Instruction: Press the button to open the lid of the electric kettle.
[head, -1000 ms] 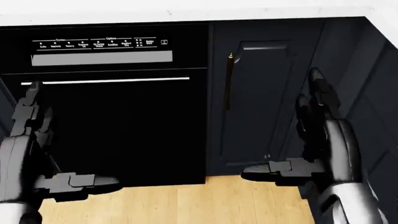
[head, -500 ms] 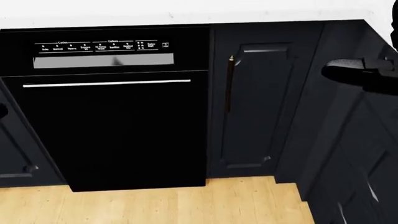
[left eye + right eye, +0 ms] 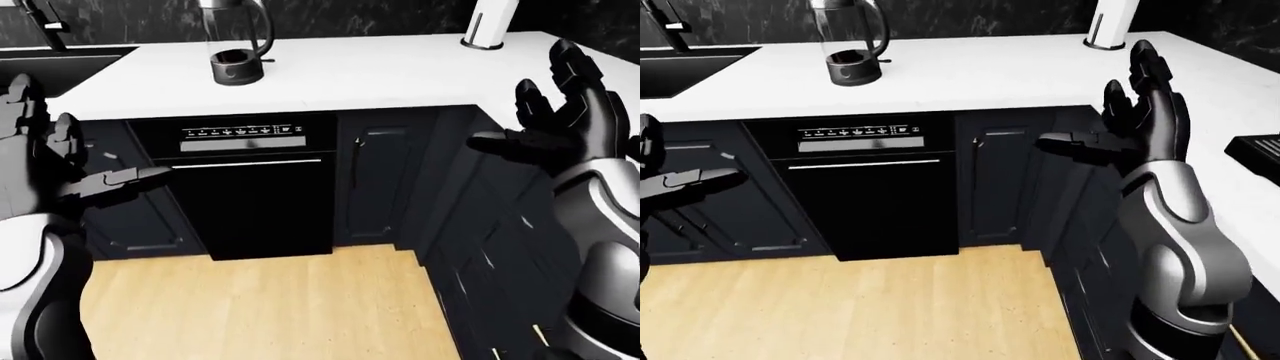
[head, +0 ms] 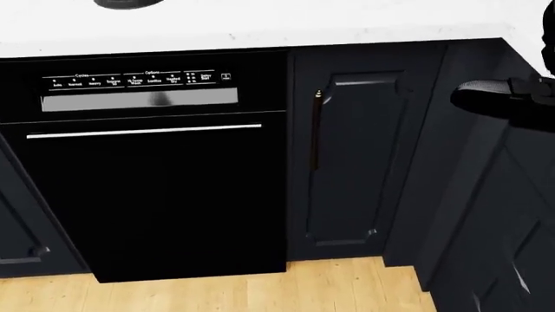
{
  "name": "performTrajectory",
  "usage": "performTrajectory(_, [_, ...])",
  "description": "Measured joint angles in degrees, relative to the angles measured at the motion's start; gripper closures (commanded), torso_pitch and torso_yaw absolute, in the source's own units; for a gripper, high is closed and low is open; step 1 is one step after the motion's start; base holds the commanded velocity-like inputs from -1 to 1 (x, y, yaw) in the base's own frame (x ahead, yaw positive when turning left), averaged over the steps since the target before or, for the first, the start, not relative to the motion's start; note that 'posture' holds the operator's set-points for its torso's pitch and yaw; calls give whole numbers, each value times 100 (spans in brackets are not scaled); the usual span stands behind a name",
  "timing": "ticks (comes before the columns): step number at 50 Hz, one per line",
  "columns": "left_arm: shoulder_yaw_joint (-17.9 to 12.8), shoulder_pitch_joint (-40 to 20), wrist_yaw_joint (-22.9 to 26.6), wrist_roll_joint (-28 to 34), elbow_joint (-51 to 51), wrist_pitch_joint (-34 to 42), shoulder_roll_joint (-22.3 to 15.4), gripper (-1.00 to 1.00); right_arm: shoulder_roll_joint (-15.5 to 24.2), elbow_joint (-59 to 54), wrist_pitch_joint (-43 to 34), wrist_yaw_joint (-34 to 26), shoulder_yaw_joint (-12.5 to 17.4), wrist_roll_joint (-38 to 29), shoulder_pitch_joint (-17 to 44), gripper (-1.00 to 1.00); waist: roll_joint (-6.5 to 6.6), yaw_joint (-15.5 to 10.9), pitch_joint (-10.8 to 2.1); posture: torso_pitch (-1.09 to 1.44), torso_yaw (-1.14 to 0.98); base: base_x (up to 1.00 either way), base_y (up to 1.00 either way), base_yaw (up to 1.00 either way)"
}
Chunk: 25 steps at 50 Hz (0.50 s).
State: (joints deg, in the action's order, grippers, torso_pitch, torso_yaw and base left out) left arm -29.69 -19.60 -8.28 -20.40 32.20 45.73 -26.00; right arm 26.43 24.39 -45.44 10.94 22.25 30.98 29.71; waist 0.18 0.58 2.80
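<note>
The electric kettle [image 3: 237,46], a clear glass jug on a black base with a dark handle, stands on the white counter [image 3: 380,71] at the top left of the left-eye view; its lid is cut off by the top edge. Only a sliver of the kettle's base [image 4: 128,3] shows in the head view. My left hand [image 3: 90,142] is open at the left edge, low and well short of the kettle. My right hand [image 3: 520,97] is raised at the right, fingers spread and holding nothing, far to the kettle's right. In the head view only its thumb [image 4: 499,101] appears.
Under the counter is a black dishwasher [image 4: 156,188] with a dark cabinet door [image 4: 356,156] beside it. A sink [image 3: 60,64] lies at upper left, a white paper-towel roll [image 3: 490,22] at upper right. The counter turns a corner on the right. Wooden floor [image 3: 260,307] lies below.
Both hands have risen out of the lower head view; only the right thumb stays at its right edge. The camera has moved, the picture sliding down, so the kettle base now shows.
</note>
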Motion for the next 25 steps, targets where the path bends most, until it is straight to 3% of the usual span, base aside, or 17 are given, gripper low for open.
performTrajectory(4, [20, -39, 17, -41, 38, -2, -16, -100, 17, -18, -15, 34, 31, -15, 15, -100, 6, 18, -36, 0, 0, 20, 6, 0])
performTrajectory(8, [-53, -79, -22, -39, 41, 2, -55, -100, 38, 115, 13, 17, 9, 40, 90, -100, 325, 26, -9, 0, 0, 20, 10, 0])
performTrajectory(10, [-115, -59, -63, -38, -18, 20, -56, -100, -24, 98, 9, 2, -68, 86, 51, -100, 265, -57, 18, 0, 0, 20, 15, 0])
performTrajectory(12, [-134, -23, -101, -29, -72, 65, -64, -100, -33, 30, -41, -16, -134, 128, 31, -100, 313, -103, 21, 0, 0, 20, 17, 0])
performTrajectory(16, [-110, -53, -93, -24, -15, 3, -109, -100, 5, -25, -81, 34, -55, 143, 70, -100, 107, -104, 10, 0, 0, 19, 20, 0])
performTrajectory(20, [-104, -68, -71, -28, 7, -60, -125, -100, 48, 51, -31, 89, -5, 156, 109, -100, -261, -133, 5, 0, 0, 17, 23, 0])
performTrajectory(22, [-48, -38, -58, -39, -12, -61, -47, -100, 62, 38, -21, 108, 42, 165, 75, -100, -230, -34, 34, 0, 0, 17, 29, 0])
performTrajectory(25, [20, -2, -24, -97, -96, 47, -37, -100, 52, -73, -90, 166, 52, 151, 27, -100, -314, 17, -42, 0, 0, 14, 29, 0])
